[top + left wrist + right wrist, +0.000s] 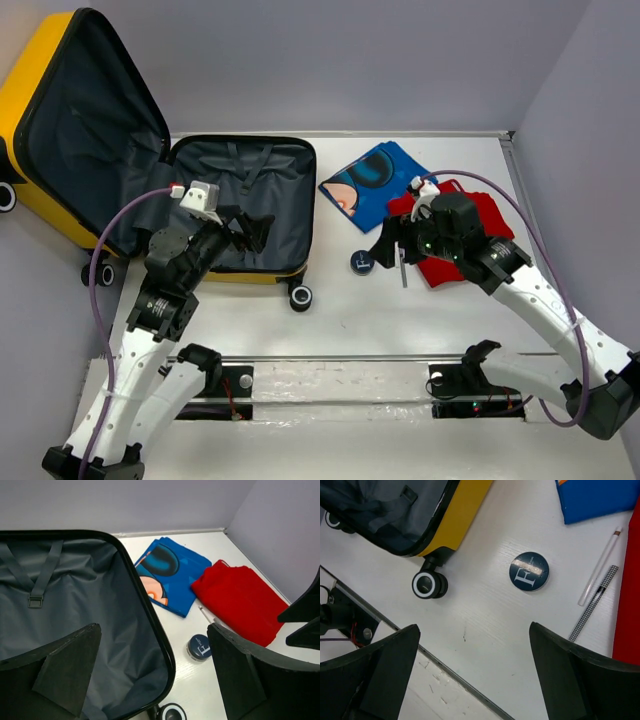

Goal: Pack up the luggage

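The yellow hard-shell luggage [262, 180] lies open at the left rear of the table [330, 320], its grey-lined base flat and its lid tilted up at the left. The left gripper [252, 228] hovers over the case's near right rim, jaws wide and empty. The right gripper [388, 243], equally wide and empty, hangs above bare tabletop beside a round tin [361, 262].

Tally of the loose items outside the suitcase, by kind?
Folded cloths: 2 (blue cloth, red cloth)
Round tins: 1 (dark blue tin)
Pen-like sticks: 2 (clear stick, checkered stick)
Total: 5, all on the table; none visible inside the luggage.
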